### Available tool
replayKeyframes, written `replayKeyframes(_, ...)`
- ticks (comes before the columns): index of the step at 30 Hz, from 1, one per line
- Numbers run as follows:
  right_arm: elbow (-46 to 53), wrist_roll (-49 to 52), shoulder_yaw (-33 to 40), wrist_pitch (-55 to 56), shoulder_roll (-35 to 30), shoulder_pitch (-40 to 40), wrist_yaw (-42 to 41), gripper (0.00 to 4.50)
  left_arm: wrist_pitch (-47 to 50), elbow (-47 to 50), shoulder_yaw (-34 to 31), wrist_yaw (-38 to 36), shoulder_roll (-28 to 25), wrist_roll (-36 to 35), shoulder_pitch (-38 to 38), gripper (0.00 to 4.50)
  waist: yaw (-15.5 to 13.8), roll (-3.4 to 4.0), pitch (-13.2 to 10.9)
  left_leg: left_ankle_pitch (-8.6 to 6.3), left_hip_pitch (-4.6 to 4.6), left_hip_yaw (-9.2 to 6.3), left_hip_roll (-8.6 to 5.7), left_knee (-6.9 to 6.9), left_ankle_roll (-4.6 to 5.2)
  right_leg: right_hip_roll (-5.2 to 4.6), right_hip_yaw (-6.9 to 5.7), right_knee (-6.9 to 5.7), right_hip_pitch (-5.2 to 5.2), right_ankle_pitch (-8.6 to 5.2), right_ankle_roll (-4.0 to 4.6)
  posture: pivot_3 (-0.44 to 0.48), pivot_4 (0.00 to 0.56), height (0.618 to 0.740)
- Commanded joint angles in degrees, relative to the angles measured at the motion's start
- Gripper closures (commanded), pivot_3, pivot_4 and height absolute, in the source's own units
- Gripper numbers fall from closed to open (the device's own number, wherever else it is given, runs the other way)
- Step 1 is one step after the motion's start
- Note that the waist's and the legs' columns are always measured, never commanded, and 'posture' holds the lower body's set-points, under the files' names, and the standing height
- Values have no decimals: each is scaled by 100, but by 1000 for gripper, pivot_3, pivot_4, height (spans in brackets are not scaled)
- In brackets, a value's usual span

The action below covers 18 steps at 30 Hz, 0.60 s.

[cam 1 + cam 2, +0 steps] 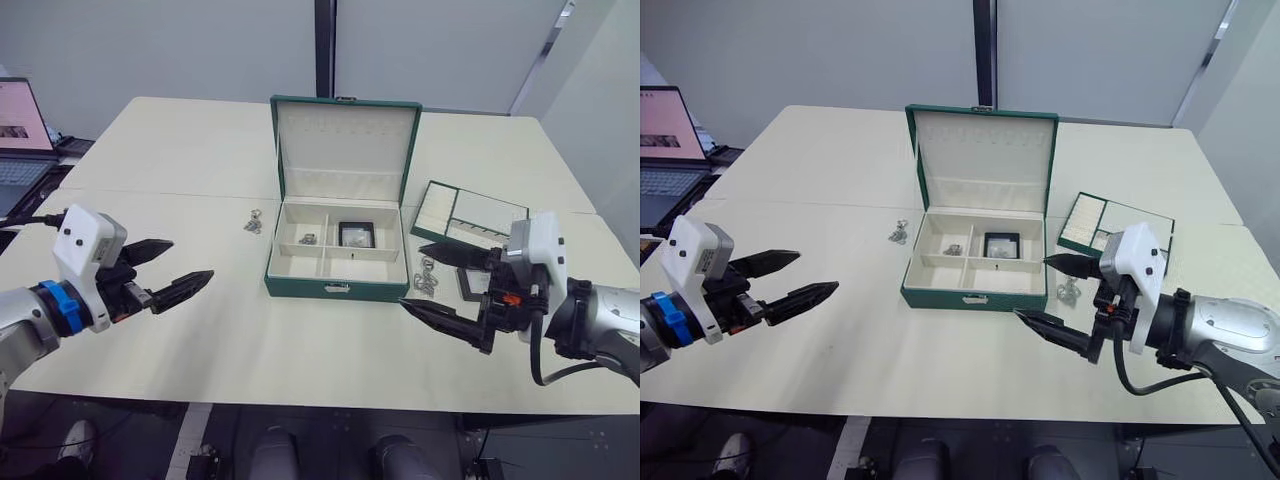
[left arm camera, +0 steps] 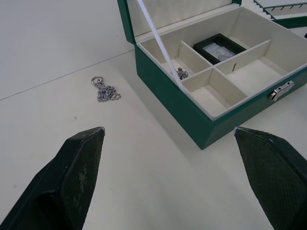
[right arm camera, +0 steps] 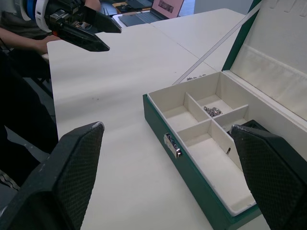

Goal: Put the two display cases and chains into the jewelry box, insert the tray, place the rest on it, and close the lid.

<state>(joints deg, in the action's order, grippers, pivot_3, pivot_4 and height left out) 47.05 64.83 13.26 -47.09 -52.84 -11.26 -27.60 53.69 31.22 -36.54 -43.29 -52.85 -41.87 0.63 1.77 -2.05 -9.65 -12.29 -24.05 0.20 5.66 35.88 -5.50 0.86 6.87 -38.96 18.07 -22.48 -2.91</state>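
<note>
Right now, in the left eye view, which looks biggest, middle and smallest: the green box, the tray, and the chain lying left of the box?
1. jewelry box, lid open, biggest by far.
2. tray, clearly smaller.
3. chain, tiny.

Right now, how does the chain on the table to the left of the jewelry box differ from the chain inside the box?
The chain on the table lies loose and stretched out, with a ring at its end. The chain in the box sits bunched in a back compartment of the jewelry box and looks smaller. Both are silver links.
</note>
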Motion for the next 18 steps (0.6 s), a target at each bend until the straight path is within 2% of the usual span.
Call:
replayKeyframes(1, 111, 61, -6, 121, 72, -23, 12, 0, 7, 65, -215, 74, -123, -89, -65, 25, 0, 0, 0, 0, 0, -1, 1, 1, 0, 0, -1, -1, 0, 0, 0, 0, 150, 740)
replayKeyframes(13, 210, -226, -127, 365, 354, -33, 91, 0, -18, -52, -137, 420, 7, 2, 25, 25, -3, 0, 0, 0, 1, -1, 1, 1, 0, 1, -1, -2, 0, 0, 0, 0, 150, 740)
replayKeyframes(18, 91, -213, -210, 292, 332, -274, 89, 0, 282, -562, 236, 1011, 108, 86, -481, 25, -3, 1, 0, 0, 5, -3, 1, 1, 0, 2, -2, -4, 0, 0, 0, 0, 150, 740)
